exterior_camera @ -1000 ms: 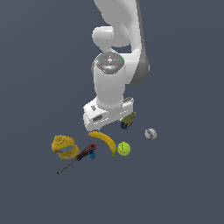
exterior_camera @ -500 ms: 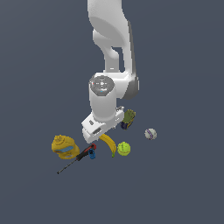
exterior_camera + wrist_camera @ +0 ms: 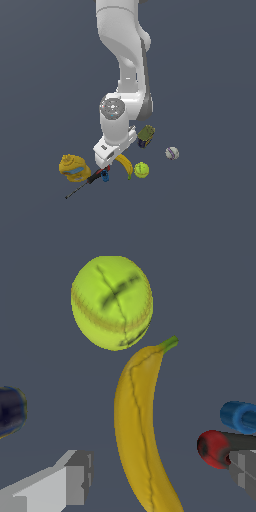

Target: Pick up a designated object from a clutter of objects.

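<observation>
The arm has come down over the last second: the wrist that stood clear above the clutter now sits low over it, hiding the upper half of the banana (image 3: 125, 165) in the exterior view. The gripper (image 3: 155, 473) is spread wide, and in the wrist view the banana (image 3: 137, 426) runs lengthwise through the gap, one of the fingers (image 3: 65, 481) on one flank and the other on the far flank, neither touching the fruit. Nothing is gripped yet.

Seen from outside, the banana lies on the desk (image 3: 210, 210) just beside the tennis ball (image 3: 141, 170), which sits at its 3 o'clock. The thin tool (image 3: 92, 178), with its red and black handle, lies at the banana's 9 o'clock, and the lumpy yellow item (image 3: 73, 167) further out the same way. The can (image 3: 145, 135) is at 1 o'clock and the baseball (image 3: 172, 153) at 2 o'clock.

I judge this the final approach: aligned, but probably not low enough to close, though height is hard to read here. The red handle (image 3: 217, 448) sits close by one finger and might get nudged.
</observation>
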Controlling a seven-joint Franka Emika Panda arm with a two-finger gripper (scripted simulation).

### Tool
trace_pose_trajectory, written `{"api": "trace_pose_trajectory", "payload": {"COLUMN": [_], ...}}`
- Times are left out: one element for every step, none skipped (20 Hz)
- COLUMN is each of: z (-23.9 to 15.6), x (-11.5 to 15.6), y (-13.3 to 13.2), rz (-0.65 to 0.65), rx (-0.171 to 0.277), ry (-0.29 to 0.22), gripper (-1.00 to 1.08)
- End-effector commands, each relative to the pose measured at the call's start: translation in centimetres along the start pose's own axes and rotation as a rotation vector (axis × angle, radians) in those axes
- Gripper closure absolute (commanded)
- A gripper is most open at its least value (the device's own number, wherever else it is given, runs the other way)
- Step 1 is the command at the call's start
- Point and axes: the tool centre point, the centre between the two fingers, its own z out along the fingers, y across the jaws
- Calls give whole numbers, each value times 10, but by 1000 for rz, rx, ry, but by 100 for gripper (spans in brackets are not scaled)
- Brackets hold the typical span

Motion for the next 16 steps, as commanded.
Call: {"api": "trace_pose_trajectory", "payload": {"z": [5,6,7,8,8,7,7,8,10,12,15,19,23,28,34,39], "x": [-1,-2,-2,-2,-2,-2,-2,-2,-2,-2,-2,-2,-2,-3,-2,-3], "y": [1,1,1,1,1,1,1,1,1,1,1,1,0,0,0,0], "rz": [-18,-22,-24,-26,-27,-23,-23,-23,-23,-23,-23,-23,-24,-24,-25,-25], "rx": [-1,-1,-1,-1,-1,0,0,0,0,0,0,0,0,0,0,0], "ry": [2,2,2,2,3,2,2,2,2,2,2,2,2,2,2,2], "gripper": [-92,-92,-92,-92,-92,-92,-92,-92,-92,-92,-92,-92,-92,-92,-92,-92]}}
